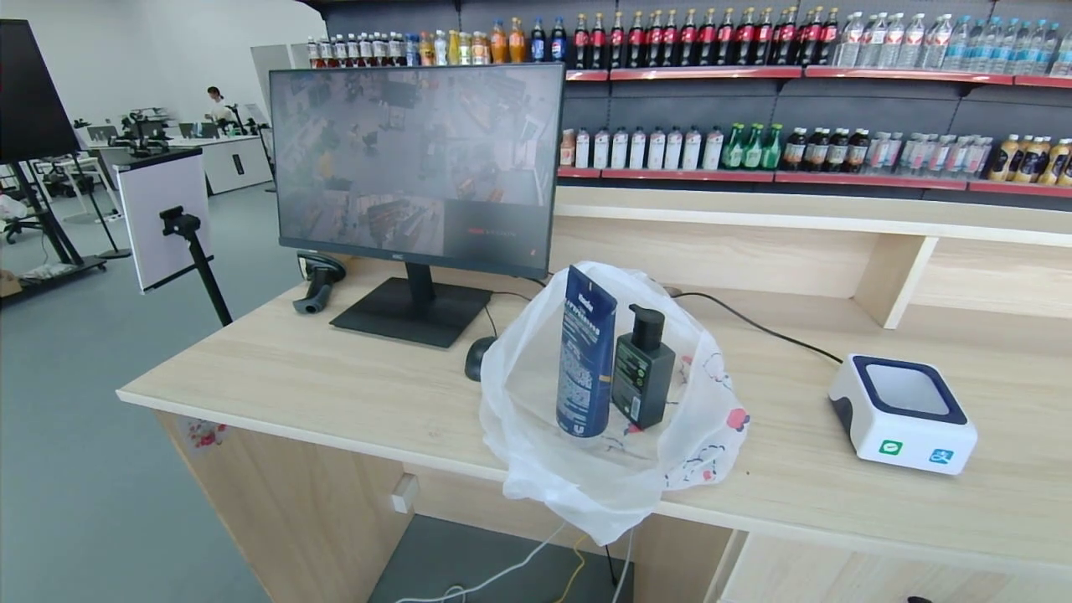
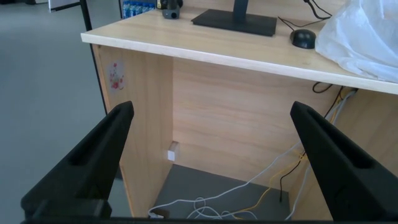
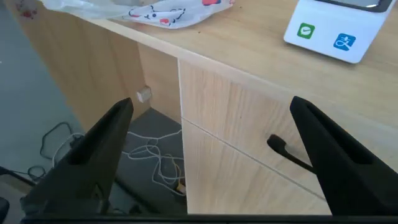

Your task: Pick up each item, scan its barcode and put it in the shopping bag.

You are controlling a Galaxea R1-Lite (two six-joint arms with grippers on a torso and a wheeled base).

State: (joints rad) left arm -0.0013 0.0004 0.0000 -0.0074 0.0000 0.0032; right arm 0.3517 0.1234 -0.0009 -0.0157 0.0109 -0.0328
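**Head view.** At centre frame the shopping bag sits on the worktop. Inside it stand a blue tube and, just beside it, a dark pump bottle, both with long axes vertical. The barcode scanner rests at lower right, well apart from the bag.

**Wrist views.** The left gripper and right gripper hang in front of the worktop's front edge, jaws spread wide and empty. The bagged items lie ahead of both. The right arm is judged nearer the scanner.

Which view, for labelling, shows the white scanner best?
The head view: the white scanner sits whole on the counter. The right wrist view crops it to its front face; the left wrist view faces the counter's other end.
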